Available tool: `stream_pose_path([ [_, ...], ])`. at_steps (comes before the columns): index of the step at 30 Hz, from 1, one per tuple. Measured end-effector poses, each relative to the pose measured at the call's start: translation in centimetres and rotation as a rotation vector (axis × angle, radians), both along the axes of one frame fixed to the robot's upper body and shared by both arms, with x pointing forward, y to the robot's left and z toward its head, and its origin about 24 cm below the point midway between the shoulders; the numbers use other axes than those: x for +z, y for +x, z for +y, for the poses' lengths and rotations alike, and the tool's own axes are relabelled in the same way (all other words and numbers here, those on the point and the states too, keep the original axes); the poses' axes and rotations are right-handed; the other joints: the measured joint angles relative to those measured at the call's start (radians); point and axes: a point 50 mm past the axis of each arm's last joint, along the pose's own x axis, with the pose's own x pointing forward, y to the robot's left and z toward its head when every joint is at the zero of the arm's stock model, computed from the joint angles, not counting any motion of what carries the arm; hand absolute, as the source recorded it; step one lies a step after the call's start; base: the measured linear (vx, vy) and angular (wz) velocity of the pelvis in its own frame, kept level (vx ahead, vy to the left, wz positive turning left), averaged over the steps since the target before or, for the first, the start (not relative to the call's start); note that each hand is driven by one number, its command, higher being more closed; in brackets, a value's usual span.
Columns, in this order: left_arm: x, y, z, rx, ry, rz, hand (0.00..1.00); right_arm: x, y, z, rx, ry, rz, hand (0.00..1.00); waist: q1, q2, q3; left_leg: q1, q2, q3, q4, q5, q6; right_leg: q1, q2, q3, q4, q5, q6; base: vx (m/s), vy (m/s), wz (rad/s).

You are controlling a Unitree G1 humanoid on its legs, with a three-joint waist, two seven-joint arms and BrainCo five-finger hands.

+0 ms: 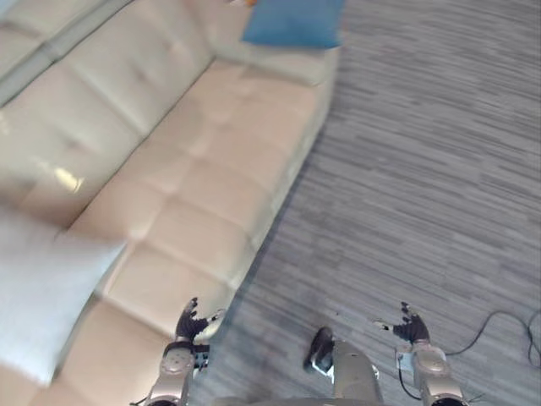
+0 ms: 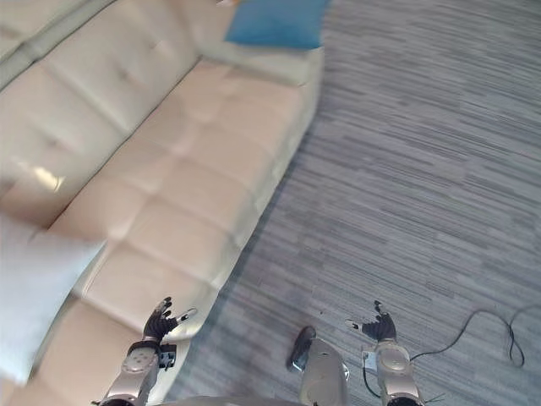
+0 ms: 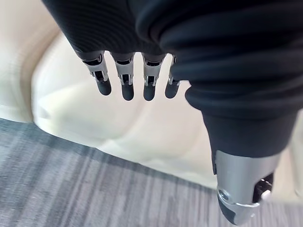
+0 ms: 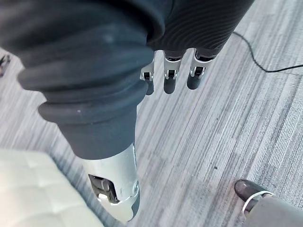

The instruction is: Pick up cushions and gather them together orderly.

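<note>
A blue cushion [image 1: 294, 23] lies at the far end of the cream sofa [image 1: 194, 169], by its armrest. A white cushion [image 1: 38, 296] rests on the near end of the seat, at the left. My left hand [image 1: 193, 323] hovers open over the sofa's front edge, to the right of the white cushion and apart from it. The left wrist view shows its fingers [image 3: 127, 80] straight above the seat. My right hand [image 1: 412, 327] hangs open over the carpet, holding nothing; its fingers [image 4: 170, 71] point at the floor.
Grey striped carpet [image 1: 423, 169] stretches to the right of the sofa. The sofa's long backrest [image 1: 51, 101] runs along the left.
</note>
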Motion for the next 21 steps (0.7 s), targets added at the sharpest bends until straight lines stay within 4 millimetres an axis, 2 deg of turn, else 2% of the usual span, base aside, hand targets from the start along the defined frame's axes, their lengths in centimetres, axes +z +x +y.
stream_pose_path([
  [1,-0.1,0.0,-0.4,-0.003,-0.008,0.002,0.0,-0.1,0.0,0.2,-0.001,0.003,0.008,0.0,0.005,-0.006,0.004,-0.053,-0.031,-0.111,0.047,-0.05,-0.054,0.012,0.014,0.033,-0.014,0.0,0.0,0.34,0.021,-1.73],
  [2,-0.2,-0.1,-1.0,-0.016,-0.021,0.004,0.0,-0.4,-0.1,0.3,-0.006,0.007,0.029,0.0,0.02,-0.003,0.006,-0.15,-0.107,-0.266,0.089,-0.125,-0.102,0.046,0.024,0.097,-0.047,-0.001,0.0,0.35,0.069,-1.63],
  [3,-0.5,-0.7,-1.3,-0.008,-0.035,0.013,0.0,-0.8,-0.5,0.6,-0.007,0.013,0.052,0.0,0.034,-0.022,0.018,-0.245,-0.181,-0.35,0.052,-0.158,-0.074,0.104,0.027,0.153,-0.086,-0.007,0.011,0.43,0.111,-1.48],
  [5,-0.8,-1.5,-1.2,0.004,-0.042,0.032,0.0,-0.9,-0.5,0.8,0.003,0.01,0.057,0.0,0.042,-0.022,0.02,-0.316,-0.213,-0.385,-0.015,-0.158,-0.074,0.141,0.025,0.188,-0.114,-0.013,0.02,0.34,0.131,-0.92],
  [6,-0.9,-1.9,-1.1,0.009,-0.043,0.041,0.0,-0.9,-0.4,0.9,0.015,0.005,0.059,0.0,0.053,-0.019,0.023,-0.37,-0.237,-0.409,-0.081,-0.153,-0.083,0.169,0.023,0.209,-0.131,-0.023,0.039,0.33,0.189,-0.98],
  [7,-1.1,-2.4,-1.1,0.015,-0.044,0.055,0.0,-0.9,-0.4,0.8,0.013,0.003,0.06,0.0,0.065,-0.011,0.028,-0.431,-0.262,-0.452,-0.201,-0.127,-0.113,0.205,0.018,0.225,-0.154,-0.03,0.069,0.41,0.274,-1.11],
  [8,-1.3,-2.7,-1.1,0.026,-0.046,0.064,0.0,-1.0,-0.7,0.6,-0.003,0.003,0.064,0.0,0.089,0.003,0.027,-0.448,-0.282,-0.464,-0.397,-0.066,-0.159,0.232,0.018,0.236,-0.168,-0.037,0.107,0.41,0.294,-0.95],
  [9,-1.3,-2.8,-1.1,0.03,-0.045,0.069,0.0,-1.0,-0.8,0.7,-0.007,0.005,0.066,0.0,0.103,0.01,0.029,-0.448,-0.288,-0.474,-0.426,0.029,-0.121,0.254,0.027,0.252,-0.174,-0.047,0.129,0.48,0.311,-0.83],
  [10,-1.4,-3.2,-0.9,0.033,-0.04,0.079,0.0,-1.2,-0.8,1.3,-0.005,0.021,0.066,0.0,0.119,-0.004,0.018,-0.429,-0.325,-0.471,-0.423,0.055,-0.047,0.29,0.008,0.292,-0.208,-0.051,0.141,0.69,0.349,-0.2],
  [11,-1.1,-2.6,-0.6,0.031,-0.029,0.062,0.0,-1.2,-0.7,1.6,-0.011,0.023,0.056,0.0,0.104,-0.036,0.002,-0.442,-0.355,-0.479,-0.395,0.01,-0.03,0.302,-0.024,0.298,-0.222,-0.053,0.167,0.7,0.346,0.05],
  [12,-1.0,-2.2,-0.7,0.031,-0.032,0.049,0.0,-1.1,-0.6,1.4,-0.017,0.018,0.053,0.0,0.106,-0.043,0.002,-0.456,-0.368,-0.48,-0.368,-0.014,-0.003,0.295,-0.039,0.299,-0.205,-0.055,0.183,0.57,0.294,0.41],
  [13,-1.0,-2.0,-1.0,0.053,-0.05,0.043,0.0,-1.1,-0.4,1.4,-0.023,0.019,0.05,0.0,0.108,-0.055,0.002,-0.463,-0.389,-0.476,-0.313,-0.062,0.033,0.287,-0.073,0.311,-0.145,-0.065,0.219,0.41,0.265,0.18],
  [14,-1.2,-2.3,-1.3,0.061,-0.063,0.057,0.0,-1.0,-0.3,1.3,-0.033,0.022,0.045,0.0,0.108,-0.057,0.002,-0.442,-0.4,-0.466,-0.288,-0.104,0.041,0.258,-0.099,0.328,-0.027,-0.074,0.24,0.54,0.338,0.16],
  [15,-1.6,-2.9,-1.6,0.061,-0.072,0.081,0.0,-1.1,-0.4,1.4,-0.051,0.032,0.045,0.0,0.107,-0.059,0.004,-0.383,-0.424,-0.459,-0.286,-0.145,0.051,0.19,-0.14,0.363,0.21,-0.038,0.303,0.67,0.364,0.27],
  [16,-1.8,-3.1,-1.6,0.054,-0.067,0.1,0.0,-1.3,-0.5,1.7,-0.051,0.04,0.05,0.0,0.1,-0.064,0.006,-0.323,-0.447,-0.463,-0.295,-0.156,0.062,0.135,-0.167,0.383,0.415,0.004,0.35,0.71,0.257,0.44],
  [17,-1.8,-3.1,-1.5,0.043,-0.057,0.101,0.0,-1.4,-0.7,1.8,-0.052,0.046,0.056,0.0,0.094,-0.068,0.01,-0.266,-0.461,-0.471,-0.31,-0.161,0.07,0.101,-0.186,0.367,0.551,-0.004,0.334,0.73,0.134,0.51],
  [18,-1.7,-3.1,-1.3,0.042,-0.04,0.099,0.0,-1.5,-0.8,2.0,-0.052,0.05,0.064,0.0,0.085,-0.064,0.01,-0.195,-0.467,-0.48,-0.349,-0.161,0.071,0.071,-0.197,0.304,0.625,-0.041,0.262,0.6,0.044,0.28],
  [20,-1.7,-3.1,-1.1,0.036,-0.03,0.102,0.0,-1.1,0.2,2.0,-0.047,0.049,0.04,0.0,0.08,-0.041,0.011,-0.078,-0.46,-0.484,-0.458,-0.159,0.067,-0.012,-0.209,0.13,0.585,-0.101,0.154,0.5,0.026,-0.05],
  [21,-1.6,-2.9,-1.0,0.032,-0.028,0.095,0.0,-1.0,0.6,1.9,-0.047,0.048,0.032,0.0,0.078,-0.035,0.013,-0.055,-0.456,-0.487,-0.48,-0.157,0.064,-0.037,-0.208,0.081,0.545,-0.114,0.132,0.54,0.003,-0.03],
])
